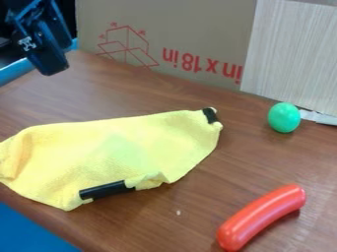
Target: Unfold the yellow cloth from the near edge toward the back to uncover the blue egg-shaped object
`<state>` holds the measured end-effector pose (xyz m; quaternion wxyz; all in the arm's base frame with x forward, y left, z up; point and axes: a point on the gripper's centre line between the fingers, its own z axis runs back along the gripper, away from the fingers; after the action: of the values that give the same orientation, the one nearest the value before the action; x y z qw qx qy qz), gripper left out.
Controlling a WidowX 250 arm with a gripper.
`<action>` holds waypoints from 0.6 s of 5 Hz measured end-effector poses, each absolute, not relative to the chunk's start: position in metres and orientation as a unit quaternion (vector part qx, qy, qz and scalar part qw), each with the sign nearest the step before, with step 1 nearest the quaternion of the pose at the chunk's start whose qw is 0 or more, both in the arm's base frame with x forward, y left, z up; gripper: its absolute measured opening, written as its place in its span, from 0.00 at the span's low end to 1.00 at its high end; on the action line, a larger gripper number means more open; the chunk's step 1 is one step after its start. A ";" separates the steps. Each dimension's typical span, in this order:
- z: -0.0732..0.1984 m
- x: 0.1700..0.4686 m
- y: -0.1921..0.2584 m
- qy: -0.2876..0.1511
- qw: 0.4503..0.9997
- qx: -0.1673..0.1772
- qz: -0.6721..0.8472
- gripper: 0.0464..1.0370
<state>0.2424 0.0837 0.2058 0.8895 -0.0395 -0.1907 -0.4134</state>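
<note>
- Cloth [118,152] first: yellow, loosely spread on the table [154,226], nearer the camera than the jaws and mostly off to their camera-right. That's the thing I judge I'm working on.
- Up top left, the gripper [55,68] hangs above the table, clear of the cloth. How far apart the jaws are, I can't tell; I see nothing in them, so I'd confirm they're open before going down.
- Corner with the black strip [210,115], camera-right of the jaws: good grab point, I reckon. I'd come in over it, straddle the fabric, and sink just until the tips brush wood.
- Easy on the pressure there; pushing hard would likely skid the cloth or jam the tips.
- Close slowly, lift a touch, check the fabric comes too, then draw it across low and steady so the folds don't bunch.
- Watch the green ball [284,117], beyond that corner from the jaws: it could roll if clipped. Red sausage [262,216], farthest towards the camera, wants a wide berth too.
</note>
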 end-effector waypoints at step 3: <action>0.172 0.239 0.066 -0.165 0.880 -0.020 -0.445 0.96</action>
<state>0.2390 0.0663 0.1721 0.8798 -0.0198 -0.1653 -0.4452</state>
